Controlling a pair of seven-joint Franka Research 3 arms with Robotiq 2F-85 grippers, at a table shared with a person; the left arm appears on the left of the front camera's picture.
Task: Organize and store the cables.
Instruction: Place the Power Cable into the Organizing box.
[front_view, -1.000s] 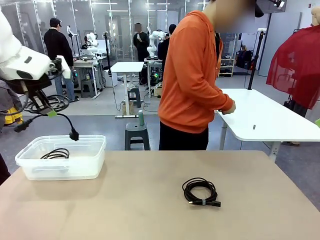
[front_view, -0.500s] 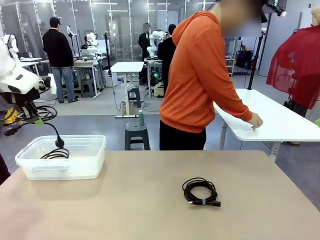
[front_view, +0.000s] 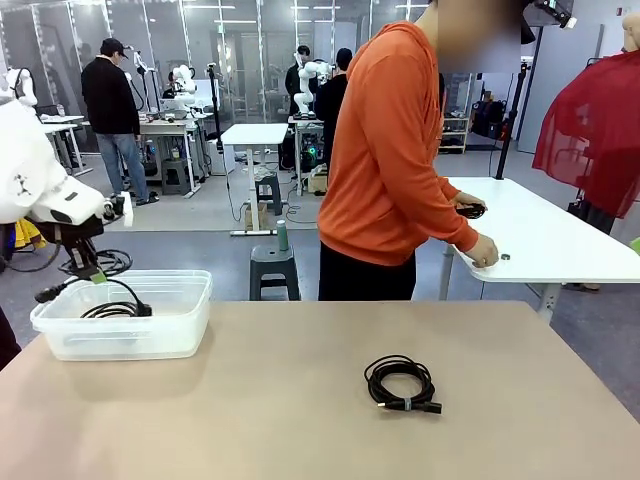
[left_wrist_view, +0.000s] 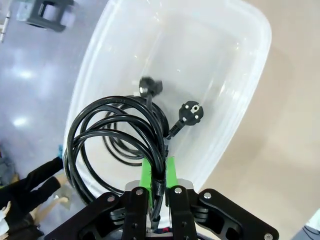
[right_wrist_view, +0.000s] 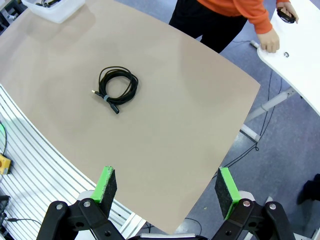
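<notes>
Descent is the change over the last second: the left gripper (front_view: 93, 272), which hung high over the far-left corner of the table (front_view: 300, 420), has come down until it is just above the clear plastic bin (front_view: 185, 305). The plug (left_wrist_view: 192, 111) that swung free above the rim now reaches inside. The jaws are clamped tight on the held cable (left_wrist_view: 107, 125), pinching a few strands of the black coil between the green pads, and the loops hang over the bin's open mouth. Another coiled cable (front_view: 108, 310) lies on the bin floor. My reading is that this cable is all but stored and only the release is left. A third, the loose cable (front_view: 400, 383), rests on the bare tabletop right of centre, about midway between the robot's edge and the far edge and well apart from the bin, so it looks like the next one to fetch. The right gripper (right_wrist_view: 166, 185) hovers high off the near-right corner with its fingers spread wide and nothing between them. Across the table, the person in orange has turned to the white side table (front_view: 560, 240) at the far right, where one hand (front_view: 484, 250) rests and the other holds something small and dark that I cannot make out. Nothing lies between either arm and the cables.
</notes>
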